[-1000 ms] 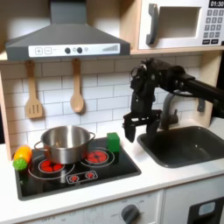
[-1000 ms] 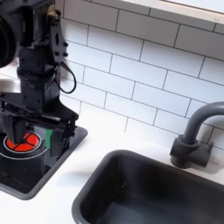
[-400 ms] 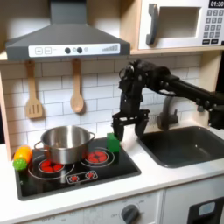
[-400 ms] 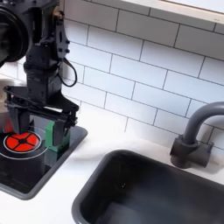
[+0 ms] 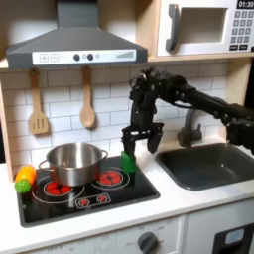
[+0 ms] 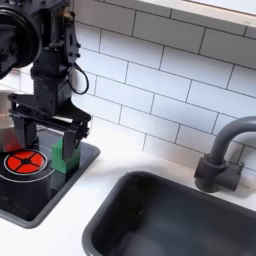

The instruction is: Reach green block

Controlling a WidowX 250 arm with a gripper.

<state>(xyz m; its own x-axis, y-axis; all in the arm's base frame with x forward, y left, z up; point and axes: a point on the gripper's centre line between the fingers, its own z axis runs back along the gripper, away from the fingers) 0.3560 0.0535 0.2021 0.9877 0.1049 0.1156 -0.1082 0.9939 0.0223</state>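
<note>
gripper [image 5: 139,140] hangs with jaws spread, pointing down over the back right corner of the stovetop [image 5: 84,199] in the first exterior view; green block [image 5: 128,161] sits upright on that corner just below the fingers, touching or not unclear. In the second exterior view the gripper [image 6: 48,136] straddles the green block [image 6: 67,153], red burner [image 6: 22,161] beside it. Steel pot [image 5: 72,162] on left burner, sink [image 5: 213,165] at right

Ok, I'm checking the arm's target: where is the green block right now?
In the first exterior view the green block stands on the stove's back right corner, right of the steel pot, with the open gripper just above it.
</note>
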